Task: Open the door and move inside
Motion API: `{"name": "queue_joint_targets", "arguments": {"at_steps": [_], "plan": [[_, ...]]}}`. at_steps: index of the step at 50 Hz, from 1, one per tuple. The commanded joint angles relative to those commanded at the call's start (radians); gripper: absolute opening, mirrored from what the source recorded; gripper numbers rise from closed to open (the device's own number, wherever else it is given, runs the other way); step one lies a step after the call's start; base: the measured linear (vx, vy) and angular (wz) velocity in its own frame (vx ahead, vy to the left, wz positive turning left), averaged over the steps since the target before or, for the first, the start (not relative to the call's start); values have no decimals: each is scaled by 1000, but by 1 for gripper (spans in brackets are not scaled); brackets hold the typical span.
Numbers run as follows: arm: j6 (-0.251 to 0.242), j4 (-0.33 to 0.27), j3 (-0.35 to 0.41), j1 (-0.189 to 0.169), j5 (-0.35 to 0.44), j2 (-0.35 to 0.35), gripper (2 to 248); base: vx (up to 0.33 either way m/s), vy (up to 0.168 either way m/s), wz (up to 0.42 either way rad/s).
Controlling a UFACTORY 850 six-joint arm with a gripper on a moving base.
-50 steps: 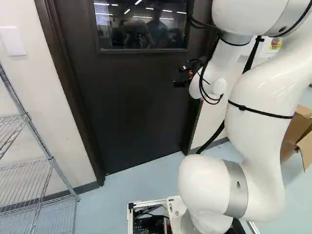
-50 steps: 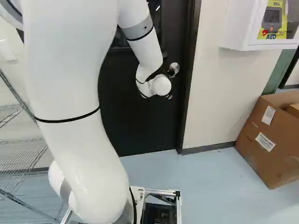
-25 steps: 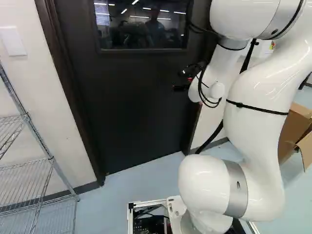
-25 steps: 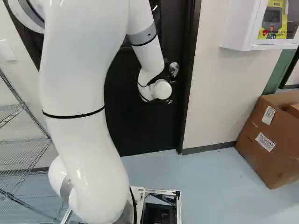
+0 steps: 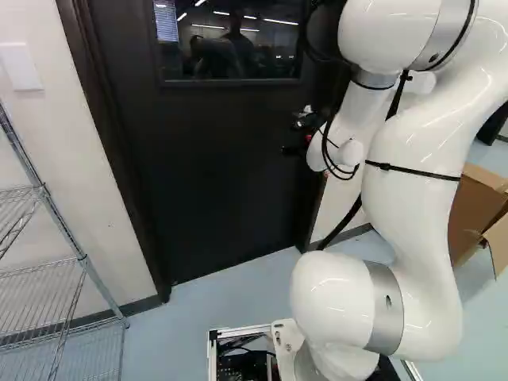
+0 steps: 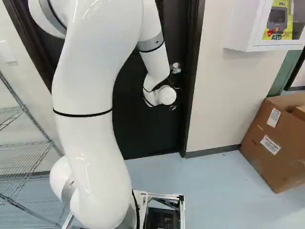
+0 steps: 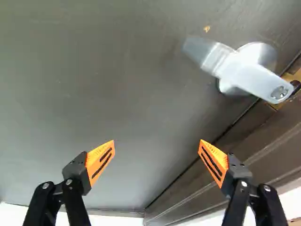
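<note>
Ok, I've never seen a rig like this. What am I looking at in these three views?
It is one white robot arm on a moving base. Two views come from base cameras behind it, left and right; the third looks along the gripper from the wrist. Ahead is a dark door, seemingly shut, with a metal handle. The gripper is open and holds nothing; the handle is out beyond its fingers. A cardboard box sits on the floor.

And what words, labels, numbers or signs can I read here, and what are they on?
"AED": on the yellow sign in the white wall cabinet.
The sign's other print: too small to read.
Two white labels on the cardboard box: print too small to read.
</note>
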Motion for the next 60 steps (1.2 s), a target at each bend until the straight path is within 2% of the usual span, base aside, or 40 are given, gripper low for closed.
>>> {"name": "queue_joint_targets", "arguments": {"at_steps": [20, 60], "plan": [[0, -9, -41, 7, 3, -64, 247, 0, 0, 0], [0, -90, -260, 68, 34, -230, 247, 0, 0, 0]]}}
